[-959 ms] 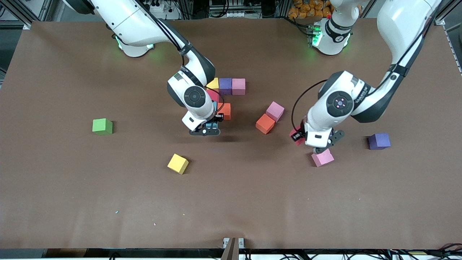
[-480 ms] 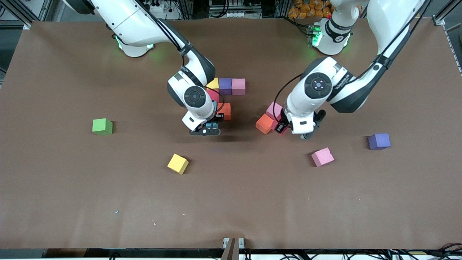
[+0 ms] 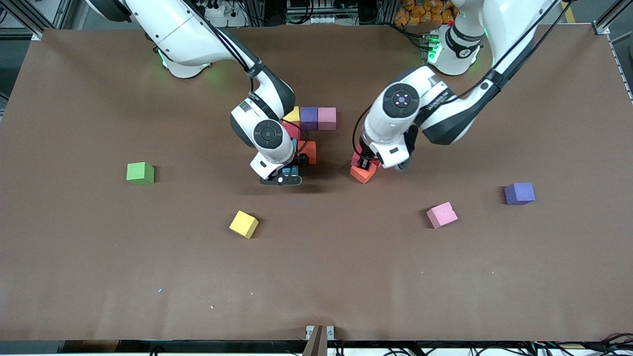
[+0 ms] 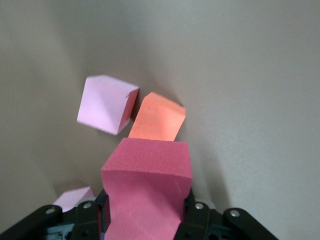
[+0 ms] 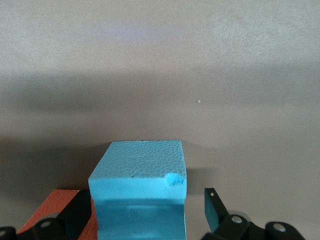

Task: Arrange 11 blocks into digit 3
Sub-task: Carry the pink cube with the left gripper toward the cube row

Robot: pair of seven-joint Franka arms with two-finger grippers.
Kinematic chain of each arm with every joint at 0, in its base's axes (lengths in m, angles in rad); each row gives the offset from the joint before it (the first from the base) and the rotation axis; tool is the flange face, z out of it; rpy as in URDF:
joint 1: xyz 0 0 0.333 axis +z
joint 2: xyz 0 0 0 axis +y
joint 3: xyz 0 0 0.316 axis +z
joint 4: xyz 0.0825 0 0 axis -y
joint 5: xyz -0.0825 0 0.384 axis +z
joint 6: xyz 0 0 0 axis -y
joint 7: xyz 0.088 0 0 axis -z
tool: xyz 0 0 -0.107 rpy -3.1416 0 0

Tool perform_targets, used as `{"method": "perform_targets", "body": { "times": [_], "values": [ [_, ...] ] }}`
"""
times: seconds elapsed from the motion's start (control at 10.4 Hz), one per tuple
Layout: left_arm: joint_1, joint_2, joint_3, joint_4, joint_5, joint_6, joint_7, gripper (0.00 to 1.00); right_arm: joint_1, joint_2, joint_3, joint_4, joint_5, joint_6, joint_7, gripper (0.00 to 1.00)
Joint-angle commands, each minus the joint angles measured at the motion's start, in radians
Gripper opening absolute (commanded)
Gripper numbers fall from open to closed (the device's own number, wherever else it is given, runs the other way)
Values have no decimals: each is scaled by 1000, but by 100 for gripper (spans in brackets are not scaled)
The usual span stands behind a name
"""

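obstacle: green cube [image 3: 140, 173] (alone) | room: open table [image 3: 346, 277] nearer camera

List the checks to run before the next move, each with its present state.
1. Left gripper holds the red block: ok, shut on it.
2. Red block's clearance above the loose orange block and the pink block beside it: cannot tell.
3. Right gripper has let go of the light blue block: ok, jaws open, with a gap beside one finger.
4. Light blue block sits beside the figure's orange block: ok; whether they touch, cannot tell.
5. Figure finished: not ok; the lone yellow block, the lone purple block and a second pink block lie loose.
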Motion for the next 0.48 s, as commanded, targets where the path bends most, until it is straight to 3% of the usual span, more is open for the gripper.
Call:
{"method": "perform_targets", "body": {
  "times": [0.0, 0.38],
  "values": [
    [-32, 22, 0, 15, -16, 0, -138, 6, -17, -18, 11, 13, 17, -39, -34, 100],
    [-76, 80, 6, 13, -16, 55, -275, 6, -37, -54, 17, 115, 17, -223, -48, 100]
  ]
}}
